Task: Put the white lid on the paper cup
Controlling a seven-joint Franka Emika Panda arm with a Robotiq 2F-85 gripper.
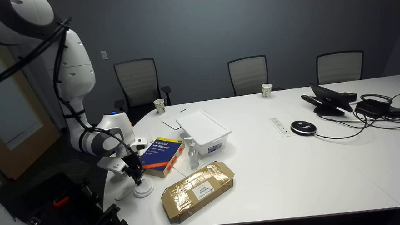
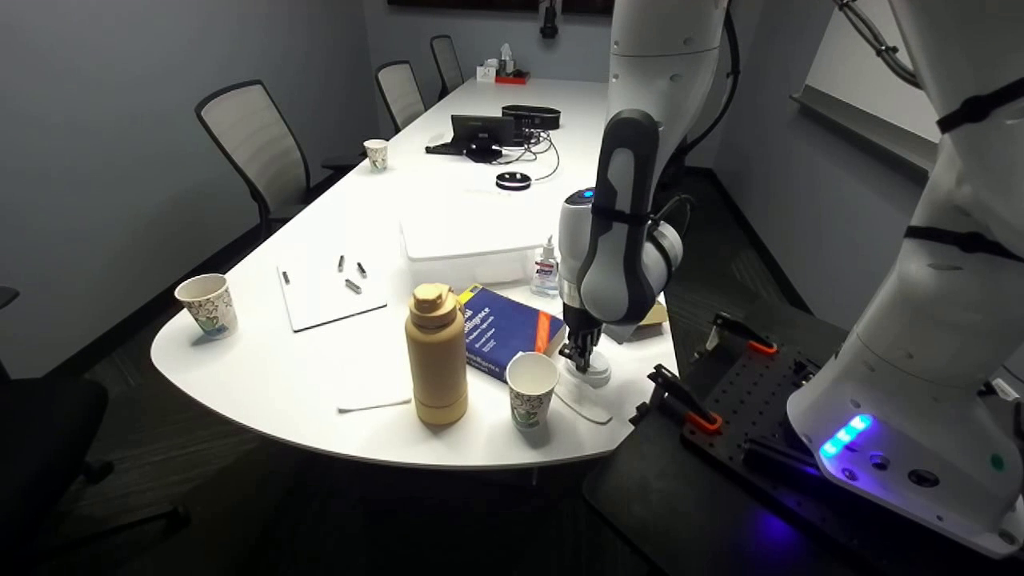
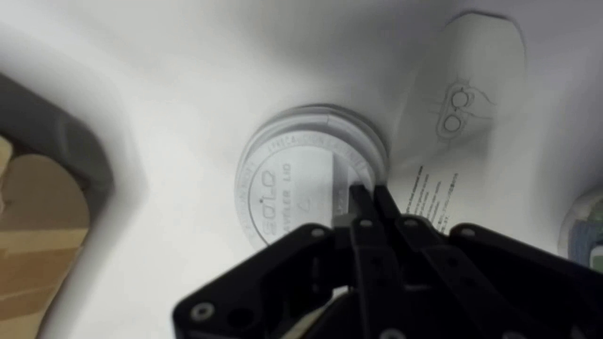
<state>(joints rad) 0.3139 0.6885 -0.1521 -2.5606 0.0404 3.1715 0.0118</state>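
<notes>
1. In an exterior view: gripper [image 1: 138, 182] points down, clenched, apparently on one edge of the white lid [image 1: 145, 188]. Lid right at its tip, not on cup. Can't tell if lid rests on the table [image 1: 297, 175] or hangs just off it.

2. In an exterior view: paper cup [image 2: 530, 406] upright, near the gripper, uncapped; tan bottle [image 2: 437, 368] farther from the gripper, past the cup. Risk: low approach bumps the cup, probably light, so it slides or tips; overshoot meets the bottle.

3. Wrist view: fingertips [image 3: 362, 200] close together, seem to straddle the lid's rim, most of the lid off to one side. Edge-only pinch, so lid may pivot or droop on lifting, then seat crooked; pressing harder could slip it or buckle the cup. Printed sheet [image 3: 452, 127] on the fingertips' other side could drag if caught.
</notes>
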